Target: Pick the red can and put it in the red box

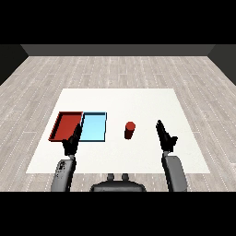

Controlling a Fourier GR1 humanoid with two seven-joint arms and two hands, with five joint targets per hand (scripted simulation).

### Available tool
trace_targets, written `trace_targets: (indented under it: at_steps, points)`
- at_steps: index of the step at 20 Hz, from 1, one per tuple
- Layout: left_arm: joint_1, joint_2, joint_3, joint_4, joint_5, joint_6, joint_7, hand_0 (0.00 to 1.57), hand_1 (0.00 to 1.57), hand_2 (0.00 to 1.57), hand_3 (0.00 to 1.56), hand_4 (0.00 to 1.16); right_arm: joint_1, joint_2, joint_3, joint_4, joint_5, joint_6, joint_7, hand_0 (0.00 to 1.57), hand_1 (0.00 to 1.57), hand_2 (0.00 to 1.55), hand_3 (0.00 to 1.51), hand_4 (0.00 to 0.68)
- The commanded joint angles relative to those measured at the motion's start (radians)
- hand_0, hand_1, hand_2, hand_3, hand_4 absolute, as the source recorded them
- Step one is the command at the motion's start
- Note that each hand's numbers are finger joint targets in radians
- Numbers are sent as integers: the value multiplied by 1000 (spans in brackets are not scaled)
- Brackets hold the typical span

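A small red can (129, 130) stands upright on the white table, just right of the trays. The red tray (67, 125) lies at the left, with the light blue tray (94, 126) touching its right side. My right hand (165, 137) hovers to the right of the can, apart from it, fingers straight and holding nothing. My left hand (73, 141) is over the near edge of the red tray, fingers relaxed, also holding nothing.
The white table (138, 101) stretches well beyond the trays and can toward the far side and to the right. A wooden floor surrounds it.
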Motion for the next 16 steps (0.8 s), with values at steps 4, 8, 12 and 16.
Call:
trace_targets:
  at_steps: [4,8,12,16]
  points:
    - [-57,3,15,21,-15,-13,6,0,0,0,0,0,-66,-36,-80,116,-24,59,-18,0,0,0,0,0]
    - [-133,-28,59,-69,51,-17,-242,0,0,0,0,0,-107,-23,-96,21,-71,81,-197,0,0,0,0,0]
    - [-42,-47,30,-105,52,-43,-340,0,0,0,0,0,-95,-33,-127,121,-93,135,-321,0,0,0,0,0]
    - [-30,-29,66,-2,40,-57,-465,0,0,0,0,0,-86,-53,-153,156,-104,174,-380,0,0,0,0,0]
